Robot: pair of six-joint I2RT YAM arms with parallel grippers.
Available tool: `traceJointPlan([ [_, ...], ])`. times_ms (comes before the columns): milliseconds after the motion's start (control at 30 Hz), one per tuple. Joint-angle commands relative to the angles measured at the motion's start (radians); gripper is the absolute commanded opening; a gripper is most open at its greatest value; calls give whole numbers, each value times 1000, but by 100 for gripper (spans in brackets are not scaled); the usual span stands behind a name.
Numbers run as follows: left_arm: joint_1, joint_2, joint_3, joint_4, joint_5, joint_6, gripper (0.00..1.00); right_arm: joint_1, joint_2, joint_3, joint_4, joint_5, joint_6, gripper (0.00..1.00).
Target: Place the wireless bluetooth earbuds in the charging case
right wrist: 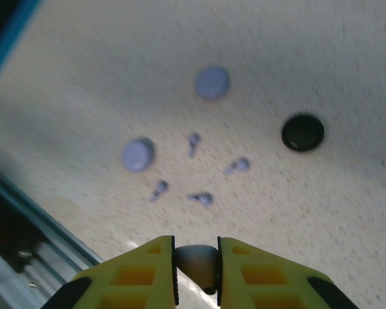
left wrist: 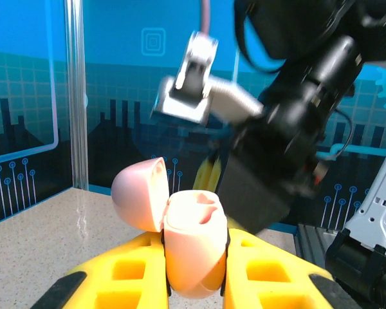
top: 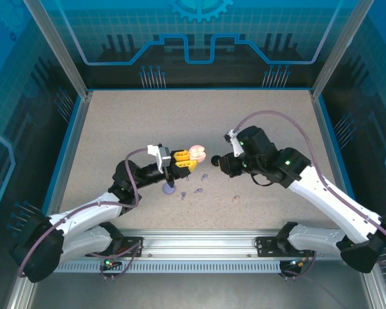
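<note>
Now the left hand (top: 182, 163) clamps the open pink charging case (left wrist: 190, 248) above the desk (top: 116, 122), while the right hand (top: 216, 161) pinches a pale earbud (right wrist: 199, 264) just beside it. Light, slick and tiny, the bud likely twists easily; hold its bulb, stem aimed at the well.

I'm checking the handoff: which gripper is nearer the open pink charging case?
Left. The left gripper is shut on the pink case, whose lid is open. The right gripper, shut on a pale earbud, hangs close beside it.
</note>
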Motion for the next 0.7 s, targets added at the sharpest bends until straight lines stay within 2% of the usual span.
traceJointPlan([
  [0,-7,19,14,75,-2,5,17,8,-46,57,68,-78,-27,20],
  [333,-8,62,24,100,3,-6,16,101,17,202,197,-147,-48,20],
  [667,-8,64,22,108,1,-10,16,141,99,217,176,-121,-63,20],
])
